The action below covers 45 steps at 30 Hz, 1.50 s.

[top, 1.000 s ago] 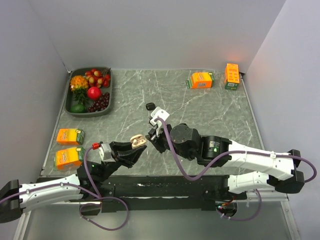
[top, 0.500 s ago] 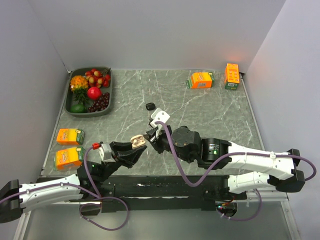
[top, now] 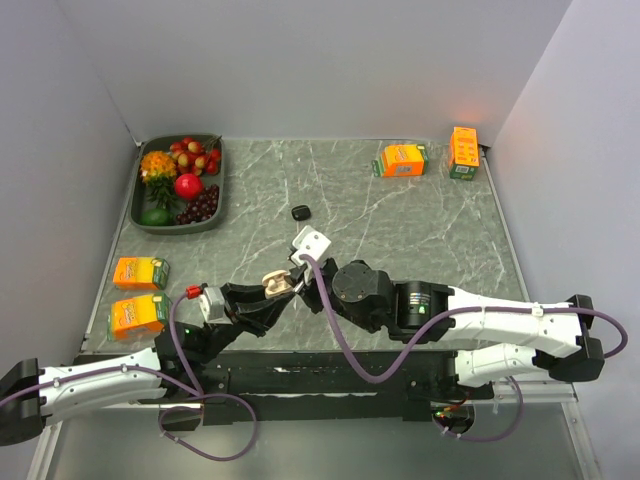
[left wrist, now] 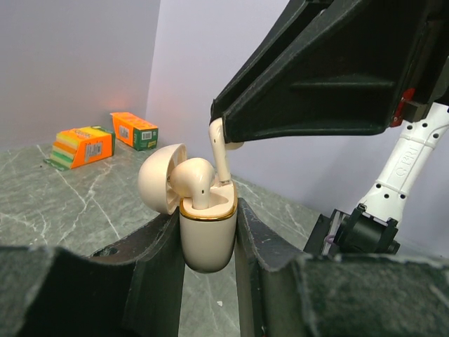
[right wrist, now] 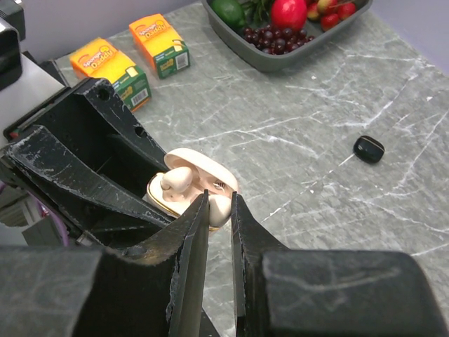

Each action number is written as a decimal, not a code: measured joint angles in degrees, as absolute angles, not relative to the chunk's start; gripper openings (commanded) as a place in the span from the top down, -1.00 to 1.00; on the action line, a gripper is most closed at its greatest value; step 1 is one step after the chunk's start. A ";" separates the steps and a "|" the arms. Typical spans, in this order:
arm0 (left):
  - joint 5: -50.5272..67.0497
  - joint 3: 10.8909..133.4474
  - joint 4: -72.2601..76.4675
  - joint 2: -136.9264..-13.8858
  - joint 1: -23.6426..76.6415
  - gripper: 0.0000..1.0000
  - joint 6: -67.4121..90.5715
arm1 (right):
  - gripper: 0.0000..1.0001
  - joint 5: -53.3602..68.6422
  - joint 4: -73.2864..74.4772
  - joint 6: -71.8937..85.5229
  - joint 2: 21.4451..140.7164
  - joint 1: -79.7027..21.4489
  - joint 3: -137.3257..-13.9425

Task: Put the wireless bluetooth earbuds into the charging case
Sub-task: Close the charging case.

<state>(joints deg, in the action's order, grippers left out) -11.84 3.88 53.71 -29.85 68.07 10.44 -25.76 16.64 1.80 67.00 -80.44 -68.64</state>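
Cream charging case (left wrist: 207,239), clamped by the left gripper (left wrist: 206,219), holds one earbud (left wrist: 194,179); the right gripper (right wrist: 219,205) pinches a second earbud (left wrist: 219,151), its stem seen only from the left wrist.

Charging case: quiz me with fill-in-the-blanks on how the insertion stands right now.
The case, lid ___, is clamped in the left gripper.
___ earbud sits in its socket.
The right gripper pinches a second earbud, stem pointing ___ at the case.
A small ___ object lies apart on the table.
Missing: open; one; down; black.
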 measured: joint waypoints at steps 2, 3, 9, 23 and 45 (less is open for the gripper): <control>-11.81 3.90 53.71 -29.85 68.07 0.97 10.44 | 1.00 -26.52 16.36 1.61 67.00 -80.71 -68.25; -11.73 3.88 53.69 -29.85 68.07 0.97 10.46 | 1.00 -26.94 16.25 1.56 67.00 -80.82 -67.99; -11.64 3.88 53.28 -29.89 68.07 0.97 10.46 | 1.00 -28.58 14.39 0.08 67.00 -81.52 -66.50; -11.53 3.90 52.77 -29.89 68.07 0.97 10.83 | 1.00 -33.04 11.99 -2.87 66.96 -83.00 -64.12; -11.42 3.90 53.28 -29.89 68.07 0.97 11.27 | -0.06 -33.41 12.99 -1.23 66.59 -83.77 -64.42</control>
<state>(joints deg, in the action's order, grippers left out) -11.42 3.90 53.28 -29.89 68.07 11.27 -33.41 12.99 -1.23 66.59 -83.77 -64.42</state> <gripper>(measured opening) 0.334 0.489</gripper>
